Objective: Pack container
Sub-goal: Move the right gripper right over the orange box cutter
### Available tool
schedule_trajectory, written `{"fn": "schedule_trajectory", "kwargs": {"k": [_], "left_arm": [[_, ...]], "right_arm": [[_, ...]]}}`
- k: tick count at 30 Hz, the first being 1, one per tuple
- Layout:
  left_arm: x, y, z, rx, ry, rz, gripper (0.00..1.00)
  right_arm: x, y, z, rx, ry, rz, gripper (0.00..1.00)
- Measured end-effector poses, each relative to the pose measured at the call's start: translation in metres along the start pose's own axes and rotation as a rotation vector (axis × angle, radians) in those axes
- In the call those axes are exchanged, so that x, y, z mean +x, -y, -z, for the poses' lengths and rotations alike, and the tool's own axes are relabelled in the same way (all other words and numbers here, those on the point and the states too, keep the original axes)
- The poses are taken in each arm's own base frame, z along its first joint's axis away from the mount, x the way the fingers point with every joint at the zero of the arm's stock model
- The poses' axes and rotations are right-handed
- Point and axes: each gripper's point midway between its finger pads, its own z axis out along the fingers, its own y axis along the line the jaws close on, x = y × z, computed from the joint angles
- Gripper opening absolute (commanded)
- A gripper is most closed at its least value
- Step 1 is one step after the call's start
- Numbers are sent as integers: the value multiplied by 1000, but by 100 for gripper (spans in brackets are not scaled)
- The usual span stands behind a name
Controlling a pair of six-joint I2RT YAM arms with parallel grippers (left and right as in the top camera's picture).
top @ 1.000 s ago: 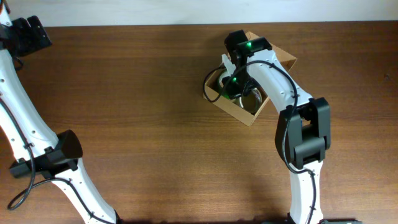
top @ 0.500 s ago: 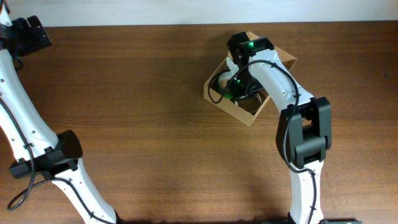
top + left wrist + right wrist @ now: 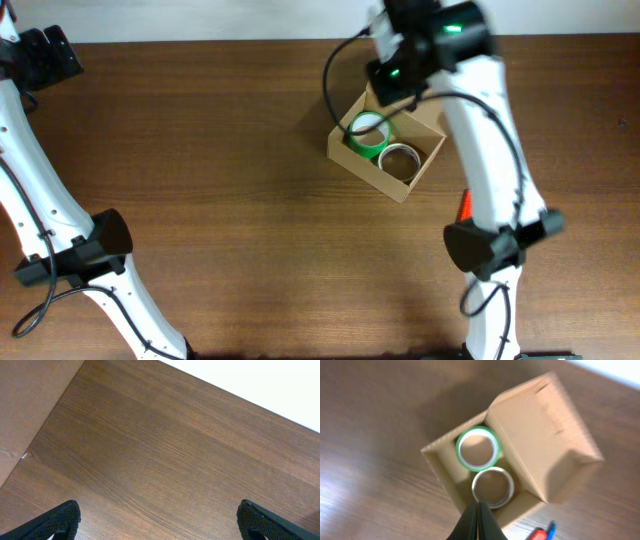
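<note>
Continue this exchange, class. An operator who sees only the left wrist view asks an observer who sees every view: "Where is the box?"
Observer: On the table, far side, right of centre, is the box.
Operator: What's in it?
Observer: Two tape rolls lying flat side by side, a green roll and a pale roll.
Operator: Is the lid shut?
Observer: No, the flap is open.
Operator: And the right gripper?
Observer: The right gripper is shut, empty, above the box.

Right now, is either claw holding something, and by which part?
Nothing is held. The right claw is shut and empty above the container; the left claw is open over the table.
</note>
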Motion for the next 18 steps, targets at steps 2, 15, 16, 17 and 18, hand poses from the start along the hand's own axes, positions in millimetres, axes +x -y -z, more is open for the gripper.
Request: {"fn": "schedule_trajectory", "kwargs": {"k": [2, 15, 16, 17, 18], "left_arm": [[0, 0, 0, 0, 0, 0, 100], [0, 0, 0, 0, 0, 0, 100], [0, 0, 0, 0, 0, 0, 100], [0, 0, 0, 1, 0, 0, 100], [0, 0, 0, 2, 0, 0, 100]], "right_arm": [[-3, 5, 33, 25, 67, -16, 4], [71, 37, 149, 193, 156, -109, 8], [88, 42, 164, 218, 173, -124, 9], [101, 45, 176, 239, 194, -136, 9], [119, 50, 192, 262, 217, -156, 9]]}}
